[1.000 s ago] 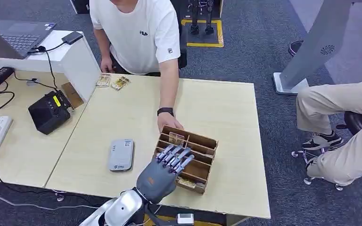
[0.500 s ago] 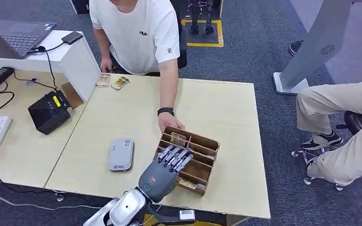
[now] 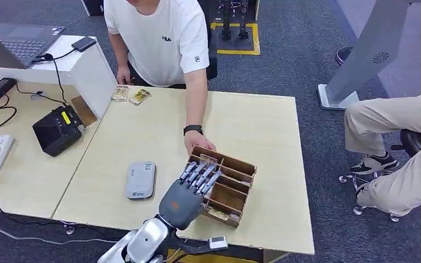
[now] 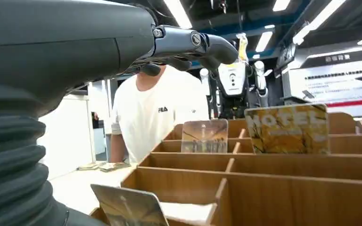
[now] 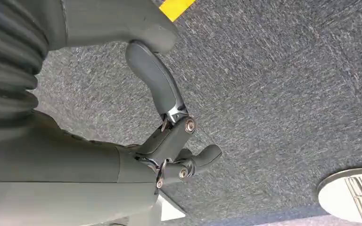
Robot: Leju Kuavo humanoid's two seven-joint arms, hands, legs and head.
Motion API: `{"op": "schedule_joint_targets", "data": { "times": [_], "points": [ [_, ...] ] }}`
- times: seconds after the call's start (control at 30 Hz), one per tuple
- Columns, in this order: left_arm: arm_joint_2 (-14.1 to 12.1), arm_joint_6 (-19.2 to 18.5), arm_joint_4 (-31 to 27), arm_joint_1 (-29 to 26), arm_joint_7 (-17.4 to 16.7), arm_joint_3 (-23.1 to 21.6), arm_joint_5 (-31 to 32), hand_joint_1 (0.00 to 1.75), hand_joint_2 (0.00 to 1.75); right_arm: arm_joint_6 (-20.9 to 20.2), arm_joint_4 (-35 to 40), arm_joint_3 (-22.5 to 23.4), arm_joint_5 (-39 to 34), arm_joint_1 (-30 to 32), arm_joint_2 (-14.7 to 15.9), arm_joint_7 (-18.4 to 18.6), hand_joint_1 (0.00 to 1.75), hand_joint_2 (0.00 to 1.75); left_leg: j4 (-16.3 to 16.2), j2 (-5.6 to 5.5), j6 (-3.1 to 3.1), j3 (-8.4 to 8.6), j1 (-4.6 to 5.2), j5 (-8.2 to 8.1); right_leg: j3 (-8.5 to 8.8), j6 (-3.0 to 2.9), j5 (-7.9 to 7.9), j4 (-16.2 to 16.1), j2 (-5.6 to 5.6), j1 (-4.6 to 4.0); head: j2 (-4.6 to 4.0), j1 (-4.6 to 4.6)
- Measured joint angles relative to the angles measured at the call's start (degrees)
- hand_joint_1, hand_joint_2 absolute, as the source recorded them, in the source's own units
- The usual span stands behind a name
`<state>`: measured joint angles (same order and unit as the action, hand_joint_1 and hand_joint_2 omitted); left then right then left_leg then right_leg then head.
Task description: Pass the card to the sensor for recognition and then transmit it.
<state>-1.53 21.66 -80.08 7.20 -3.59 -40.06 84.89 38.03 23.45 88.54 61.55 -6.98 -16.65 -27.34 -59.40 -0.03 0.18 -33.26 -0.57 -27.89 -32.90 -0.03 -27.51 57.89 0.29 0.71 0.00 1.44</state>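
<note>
card [image 3: 206,159] upright in far-left slot of wooden rack [image 3: 243,189] on desk [image 3: 263,131], person's hand [image 3: 198,142] beside it | step: reaching to pick | left hand [image 3: 189,192] above rack, fingers spread, empty | right hand [image 5: 169,141] hanging, loosely curled, empty | next: lower, pinch card, carry left to sensor [image 3: 141,179]

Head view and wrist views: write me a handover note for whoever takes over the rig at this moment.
Left hand: open, fingers spread above the wooden card organizer, holding nothing.
Right hand: hangs over the carpet, fingers loosely curled, holding nothing.
Cards stand in the organizer, including a hotel card. A person's hand rests at its far rim. The grey card reader lies to the organizer's left.
Done: nothing.
Left: pick a card, present it, hand over.
</note>
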Motion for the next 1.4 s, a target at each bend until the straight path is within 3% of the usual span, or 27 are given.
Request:
{"op": "schedule_joint_targets", "data": {
  "times": [0.33, 0.77, 0.83, 0.9, 0.97, 1.1, 1.13, 1.17, 1.4],
  "points": [
    [0.1, 1.2, 0.0, 0.0, -0.3, 1.0, 0.1, 0.0, 1.75, 0.0, -0.4, 0.0, 0.5, 0.0, 0.1, 0.0, 0.0, 1.75, 0.0, 0.0, 0.0, 0.0, 0.0, 0.0, 0.0, 0.0, 0.0, 0.0, 0.0, 0.0, 0.0, 0.0],
    [0.9, 0.7, 0.0, 0.0, 2.7, 1.1, -1.6, 0.02, 1.75, 0.0, -0.9, 0.0, -0.2, 0.0, 0.3, -0.5, 0.0, 1.75, 0.0, 0.0, 0.0, 0.0, 0.0, 0.0, 0.0, 0.0, 0.0, 0.0, 0.0, 0.0, 0.0, 0.0],
    [0.9, -0.1, 0.3, 0.0, 3.3, 1.1, -1.8, 0.07, 1.75, 0.0, -1.0, 0.0, -0.2, 0.0, 0.4, -0.5, 0.0, 1.75, 0.0, 0.0, 0.0, 0.0, 0.0, 0.0, 0.0, 0.0, 0.0, 0.0, 0.0, 0.0, 0.0, 0.0],
    [0.8, -0.2, 0.7, 0.0, 3.4, 1.1, -2.0, 0.37, 1.75, 0.0, -1.2, 0.0, -0.2, 0.0, 0.5, -0.6, 0.0, 1.75, 0.0, 0.0, 0.0, 0.0, 0.0, 0.0, 0.0, 0.0, 0.0, 0.0, 0.0, 0.0, 0.0, 0.0],
    [0.8, -0.6, 1.3, 0.0, 3.8, 1.1, -2.2, 0.52, 1.75, 0.0, -1.3, 0.0, -0.2, 0.0, 0.5, -0.6, 0.0, 1.75, 0.0, 0.0, 0.0, 0.0, 0.0, 0.0, 0.0, 0.0, 0.0, 0.0, 0.0, 0.0, 0.0, 0.0],
    [0.8, -1.6, 2.6, 0.1, 4.0, 1.1, -2.5, 0.45, 1.75, 0.0, -1.4, 0.0, -0.2, 0.0, 0.6, -0.6, 0.0, 1.75, 0.0, 0.0, 0.0, 0.0, 0.0, 0.0, 0.0, 0.0, 0.0, 0.0, 0.0, 0.0, 0.0, 0.0],
    [0.8, -1.9, 2.9, 0.2, 4.0, 1.1, -2.5, 0.31, 1.75, 0.0, -1.5, 0.0, -0.2, 0.0, 0.7, -0.6, 0.0, 1.75, 0.0, 0.0, 0.0, 0.0, 0.0, 0.0, 0.0, 0.0, 0.0, 0.0, 0.0, 0.0, 0.0, 0.0],
    [0.8, -2.0, 3.2, 0.3, 4.0, 1.1, -2.5, 0.3, 1.75, 0.0, -1.6, 0.0, -0.3, -0.1, 0.7, -0.7, 0.0, 1.75, 0.0, 0.0, 0.0, 0.0, 0.0, 0.0, 0.0, 0.0, 0.0, 0.0, 0.0, 0.0, 0.0, -0.02],
    [1.1, -2.6, 4.8, 1.3, 3.2, 1.1, -2.4, 0.33, 1.75, 0.0, -1.9, 0.0, -0.4, -0.1, 0.8, -0.7, 0.0, 1.75, 0.0, -0.01, 0.0, 0.02, 0.0, 0.0, 0.03, 0.0, 0.0, 0.0, -0.02, 0.0, 0.0, 0.0]
  ]
}}
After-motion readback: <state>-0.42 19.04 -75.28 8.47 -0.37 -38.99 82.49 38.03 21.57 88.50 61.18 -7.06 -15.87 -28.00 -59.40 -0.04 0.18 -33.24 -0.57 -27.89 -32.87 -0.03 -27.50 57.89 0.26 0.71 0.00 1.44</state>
